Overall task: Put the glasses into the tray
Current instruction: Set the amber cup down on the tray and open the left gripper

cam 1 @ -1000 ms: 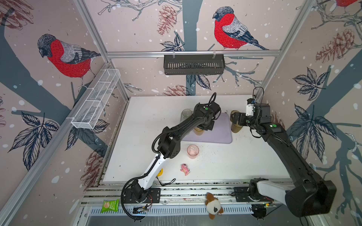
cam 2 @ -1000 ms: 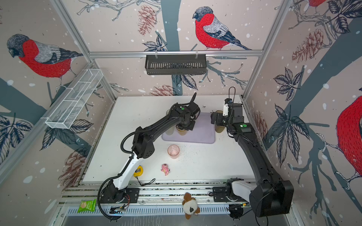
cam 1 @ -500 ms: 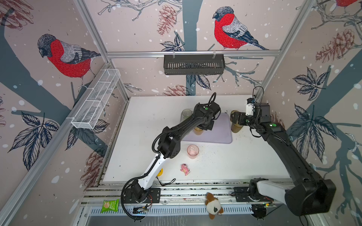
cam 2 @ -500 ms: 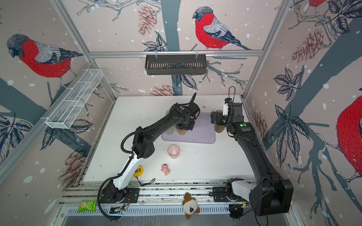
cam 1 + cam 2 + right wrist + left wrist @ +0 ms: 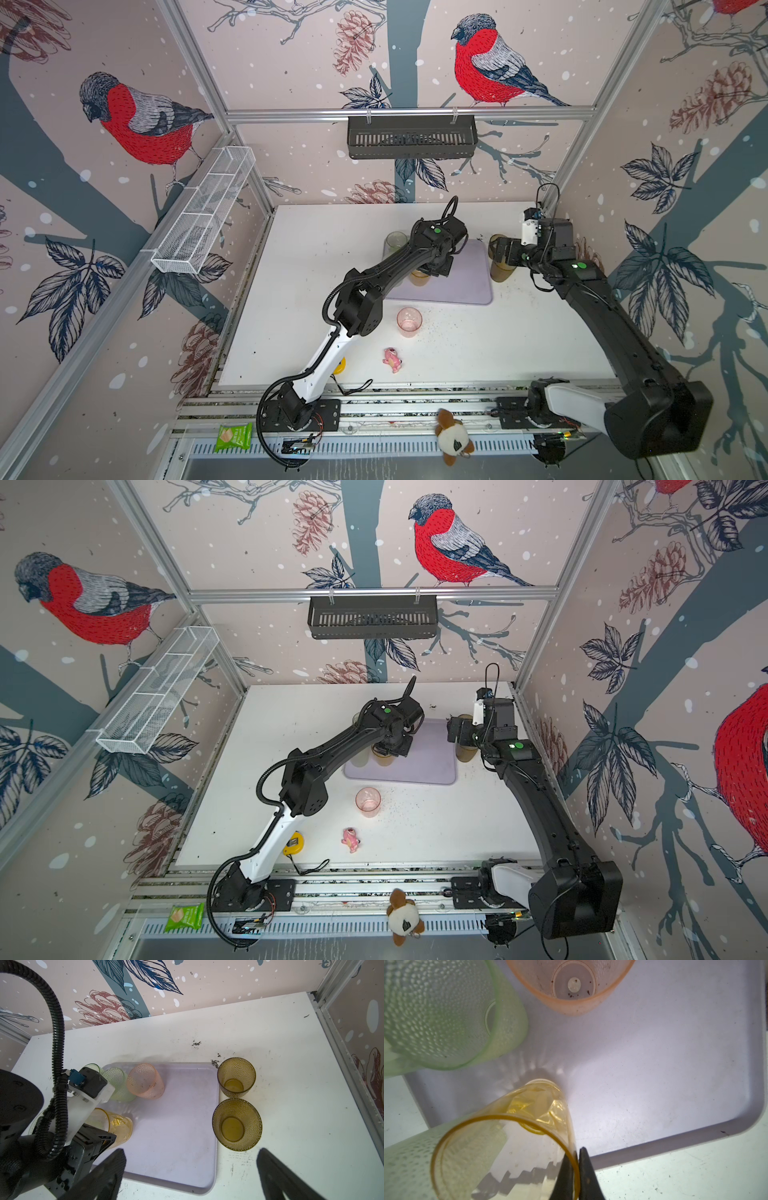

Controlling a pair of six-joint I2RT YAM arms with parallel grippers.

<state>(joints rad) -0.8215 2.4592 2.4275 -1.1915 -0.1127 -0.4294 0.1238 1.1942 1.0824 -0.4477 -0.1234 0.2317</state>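
Observation:
My left gripper [image 5: 576, 1167] is shut on the rim of an amber-yellow glass [image 5: 512, 1140], one finger inside and one outside. That glass is upright over a near corner of the lavender tray [image 5: 654, 1064], its base at the tray floor. A green glass [image 5: 118, 1084] and a peach-pink glass [image 5: 145, 1082] stand in the tray behind it. Two dark brown glasses [image 5: 236, 1124] [image 5: 236, 1077] stand on the table just off the tray's right edge. My right gripper [image 5: 191, 1156] hangs open above the nearer one. A pink glass [image 5: 409, 322] stands alone on the table in front of the tray.
A pale glass [image 5: 396, 241] stands by the tray's back left corner. A pink toy [image 5: 392, 359] and a yellow tape measure [image 5: 340, 365] lie near the front edge. A black basket [image 5: 411, 137] hangs on the back wall and a white wire basket [image 5: 203, 208] on the left.

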